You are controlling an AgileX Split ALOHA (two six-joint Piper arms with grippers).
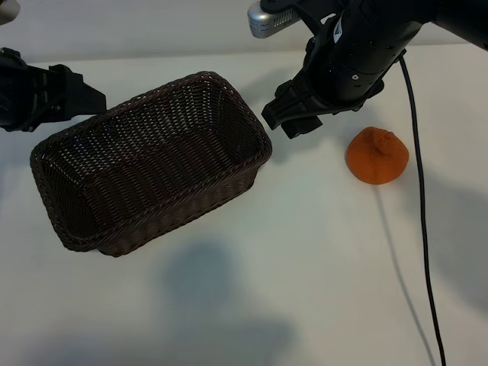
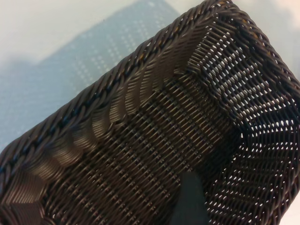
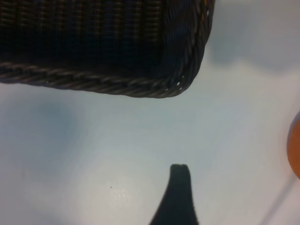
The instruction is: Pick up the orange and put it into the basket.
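The orange (image 1: 377, 155) lies on the white table at the right, well apart from the basket (image 1: 229, 164), a dark brown wicker one lying slantwise at centre-left with nothing in it. My right gripper (image 1: 293, 116) hangs open over the table between the basket's right end and the orange, holding nothing. In the right wrist view one dark finger (image 3: 178, 194) shows above bare table, with the basket's corner (image 3: 140, 86) and a sliver of the orange (image 3: 295, 145) at the picture's edge. My left gripper (image 1: 90, 97) stands open at the basket's far-left rim. Its finger (image 2: 190, 199) shows over the basket's woven floor (image 2: 154, 140).
A black cable (image 1: 419, 198) trails from the right arm down across the table, passing just right of the orange. A silver device (image 1: 267, 19) sits at the top by the right arm. White table lies in front of the basket and the orange.
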